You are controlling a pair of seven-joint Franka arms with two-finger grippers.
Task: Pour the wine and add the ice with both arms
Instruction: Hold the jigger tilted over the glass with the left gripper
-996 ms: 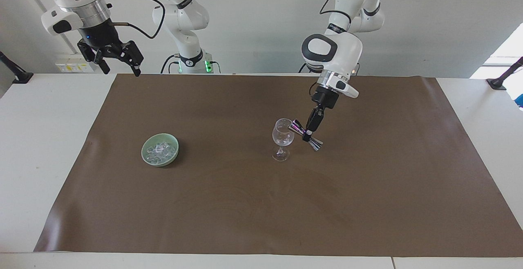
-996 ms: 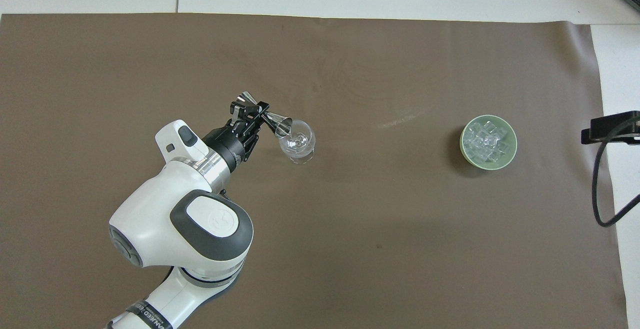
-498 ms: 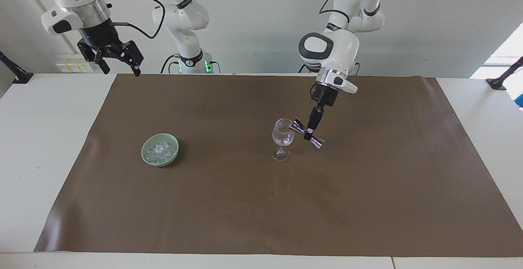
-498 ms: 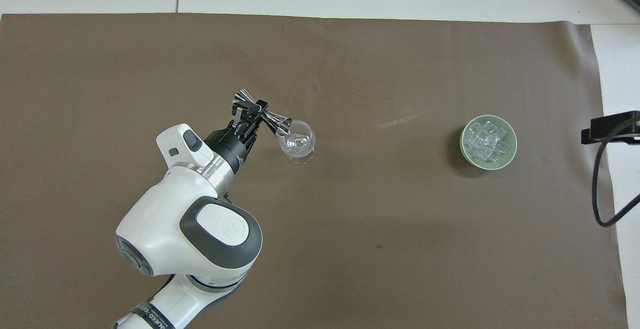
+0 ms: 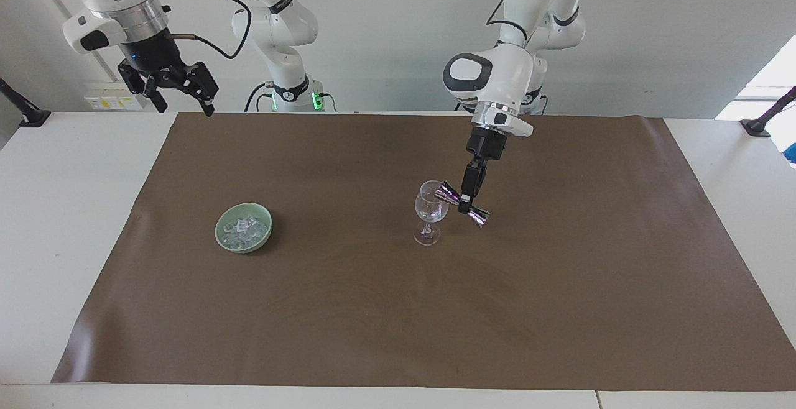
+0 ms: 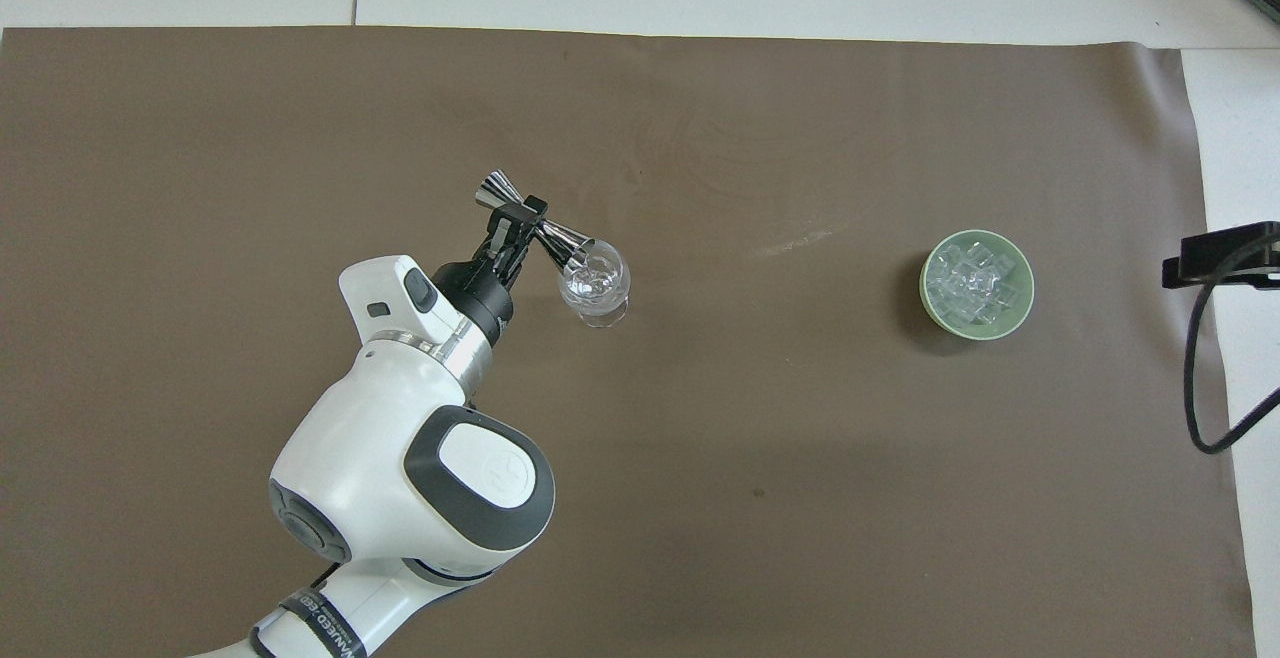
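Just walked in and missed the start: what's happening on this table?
The left gripper is shut on a metal jigger, tipped with one end at the rim of the wine glass. The ice sits in the green bowl toward the right arm's end. The right gripper waits open, raised above the table's edge.

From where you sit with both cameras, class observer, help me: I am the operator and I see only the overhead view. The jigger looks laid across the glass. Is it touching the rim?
Observer: In the facing view the jigger is tilted, its lower mouth at the wine glass rim; I cannot tell if they touch.
Operator: What grips it?
Observer: The left gripper, shut on the jigger's waist, hanging from above.
Operator: I see only a black bracket at my picture's edge. Where is the right gripper?
Observer: The right gripper waits open, raised over the table's edge at the right arm's end, well above the green bowl of ice.
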